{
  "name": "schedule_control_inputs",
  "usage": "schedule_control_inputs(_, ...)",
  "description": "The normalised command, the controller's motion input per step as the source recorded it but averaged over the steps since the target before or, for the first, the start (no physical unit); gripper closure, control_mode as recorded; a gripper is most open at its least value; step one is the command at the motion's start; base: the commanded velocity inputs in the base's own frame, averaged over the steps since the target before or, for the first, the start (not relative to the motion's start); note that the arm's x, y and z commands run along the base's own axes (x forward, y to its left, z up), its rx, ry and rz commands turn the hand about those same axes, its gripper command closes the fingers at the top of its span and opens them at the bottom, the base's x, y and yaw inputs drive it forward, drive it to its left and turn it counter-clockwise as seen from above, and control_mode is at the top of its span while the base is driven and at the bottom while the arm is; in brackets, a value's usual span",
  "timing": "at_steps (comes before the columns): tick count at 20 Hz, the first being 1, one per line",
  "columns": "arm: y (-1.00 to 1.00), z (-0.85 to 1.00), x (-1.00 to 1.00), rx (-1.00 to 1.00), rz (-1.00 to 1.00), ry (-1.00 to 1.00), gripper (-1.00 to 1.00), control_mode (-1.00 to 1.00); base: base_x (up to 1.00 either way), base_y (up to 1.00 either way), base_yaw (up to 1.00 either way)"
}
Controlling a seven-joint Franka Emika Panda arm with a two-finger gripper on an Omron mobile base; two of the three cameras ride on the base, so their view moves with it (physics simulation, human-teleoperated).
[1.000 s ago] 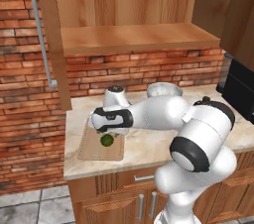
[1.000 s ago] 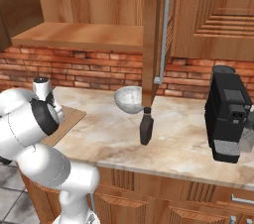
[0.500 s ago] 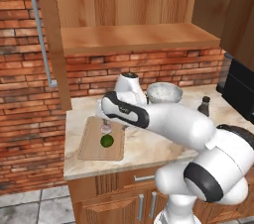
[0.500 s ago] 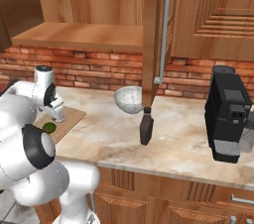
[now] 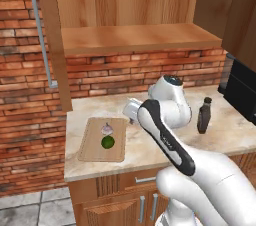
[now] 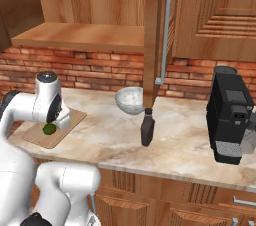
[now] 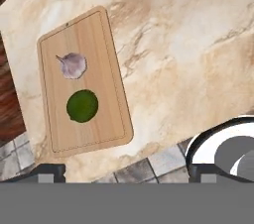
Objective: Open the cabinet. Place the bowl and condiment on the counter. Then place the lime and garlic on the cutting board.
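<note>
From where I sit the job looks finished. The cabinet (image 5: 135, 5) stands open across the top of the left base view, its shelf bare. On the counter (image 6: 190, 140) the bowl (image 6: 129, 101) sits near the middle of the right base view, with the condiment bottle (image 6: 147, 127) upright just in front of it and a little to its right; in the left base view the bottle (image 5: 203, 115) stands at right of centre. The cutting board (image 7: 82, 82) lies at the left of the hand view, carrying the garlic (image 7: 73, 65) above and the lime (image 7: 82, 105) below, close together but not touching. As far as I can judge, nothing is left to place.

My gripper's (image 7: 126, 171) jaws are spread wide and hold nothing; the fingertips (image 7: 49, 171) sit at the bottom corners of the hand view, above the board.

Compared with a second ago, the arm has lifted and swung back from the board: then it lay low over the counter, hiding the garlic, and only the lime showed. Now both are plainly visible. The bowl and bottle have not shifted.
</note>
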Motion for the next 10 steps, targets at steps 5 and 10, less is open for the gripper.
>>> schedule_control_inputs(5,-0.48,0.55,-0.79,0.00,-0.14,-0.14,-1.00,-1.00,0.00,0.00,0.00)
schedule_control_inputs(10,-0.31,0.28,-0.52,0.00,-0.19,-0.03,-1.00,-1.00,0.00,0.00,0.00)
